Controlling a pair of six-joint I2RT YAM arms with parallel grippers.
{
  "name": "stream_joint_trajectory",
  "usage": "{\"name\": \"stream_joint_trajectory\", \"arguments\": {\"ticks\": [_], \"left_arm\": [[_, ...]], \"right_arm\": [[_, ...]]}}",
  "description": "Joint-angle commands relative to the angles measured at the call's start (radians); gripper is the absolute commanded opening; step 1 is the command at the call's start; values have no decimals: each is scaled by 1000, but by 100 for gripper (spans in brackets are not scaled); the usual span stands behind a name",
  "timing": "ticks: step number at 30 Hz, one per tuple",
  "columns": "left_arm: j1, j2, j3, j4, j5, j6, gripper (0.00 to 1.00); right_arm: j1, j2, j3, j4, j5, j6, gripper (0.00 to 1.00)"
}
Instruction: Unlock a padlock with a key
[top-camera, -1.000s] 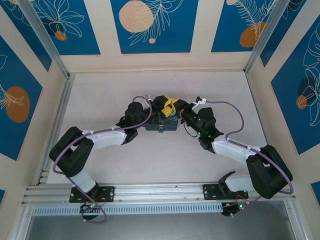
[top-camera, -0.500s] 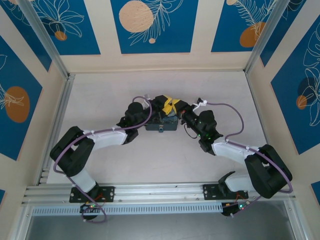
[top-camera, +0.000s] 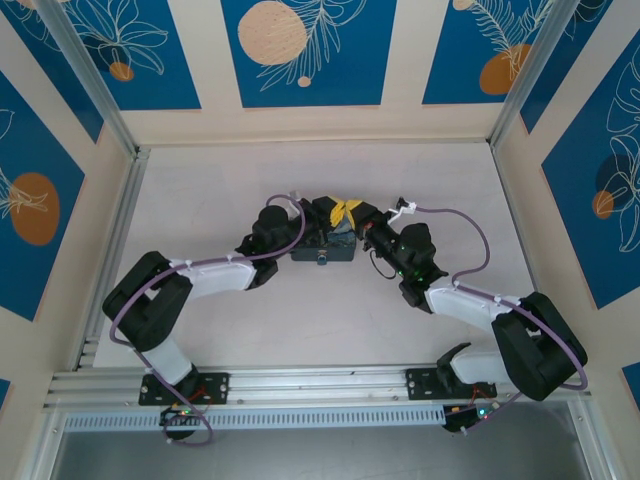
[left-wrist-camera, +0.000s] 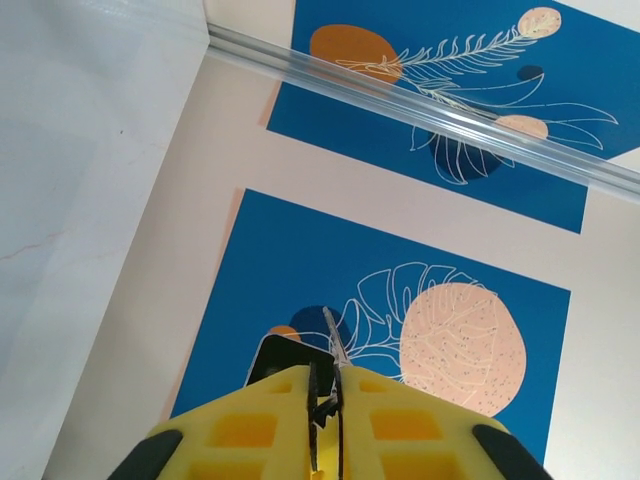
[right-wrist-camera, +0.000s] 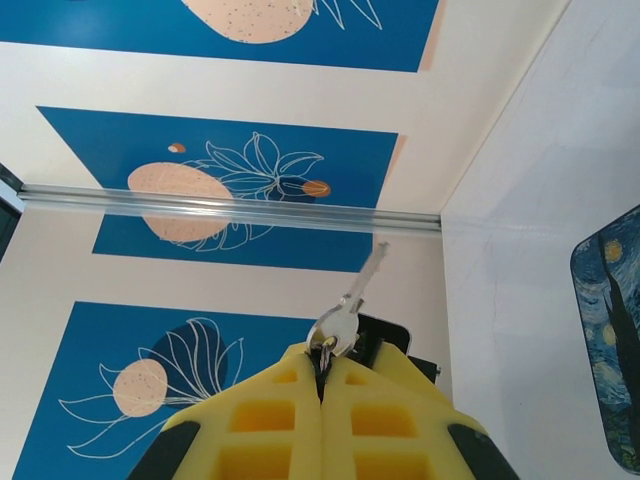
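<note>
Right gripper (right-wrist-camera: 322, 372) clamped on the key (right-wrist-camera: 352, 305), blade protruding past its fingertips. Left gripper (left-wrist-camera: 325, 385) pinched shut on a thin metal blade, apparently the same key. Padlock (top-camera: 322, 247) is on the front of the box, well below both. Judged: key not yet inserted; insertion and turn remain.

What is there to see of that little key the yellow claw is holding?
The key is small, thin, silvery metal, with a rounded head on a wire ring. The right claw pinches it at the head; the blade juts up and rightward. The left claw grips a thin metal strip, perhaps a key edge-on.
</note>
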Motion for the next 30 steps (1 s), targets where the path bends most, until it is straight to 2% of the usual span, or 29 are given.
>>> {"name": "stream_joint_trajectory", "arguments": {"ticks": [1,7,10,11,12,13,14,15,18,20,22,24,27,30], "left_arm": [[-3,-12,0,36,-34,16,7],[-4,-11,-2,40,-33,20,0],[-4,-12,-1,35,-33,26,0],[-4,-13,-1,31,-33,33,0],[-1,-16,-1,24,-29,50,0],[4,-19,0,7,-16,73,0],[11,-22,1,-18,0,100,0],[20,-30,2,-47,20,144,0],[53,-64,16,-208,115,321,0],[78,-89,39,-326,184,482,0],[100,-124,75,-487,242,703,0],[112,-152,132,-661,280,928,0],[118,-183,206,-826,353,1210,0],[138,-186,250,-889,449,1342,0]], "right_arm": [[4,-17,-17,0,34,-2,0],[7,-17,-18,-5,36,-4,0],[4,-18,-14,-4,25,-11,0],[-2,-23,-10,-11,14,-10,13],[-13,-37,-12,-28,5,-7,35],[-28,-62,-16,-63,-4,-5,52],[-49,-93,-18,-119,-20,0,58],[-73,-137,-23,-193,-39,-8,60],[-138,-284,-23,-422,-86,-71,61],[-190,-354,8,-576,-155,-146,61],[-248,-386,38,-673,-250,-228,61],[-306,-377,62,-715,-365,-296,60],[-367,-317,89,-701,-535,-372,56],[-372,-243,112,-639,-652,-429,52]]}}
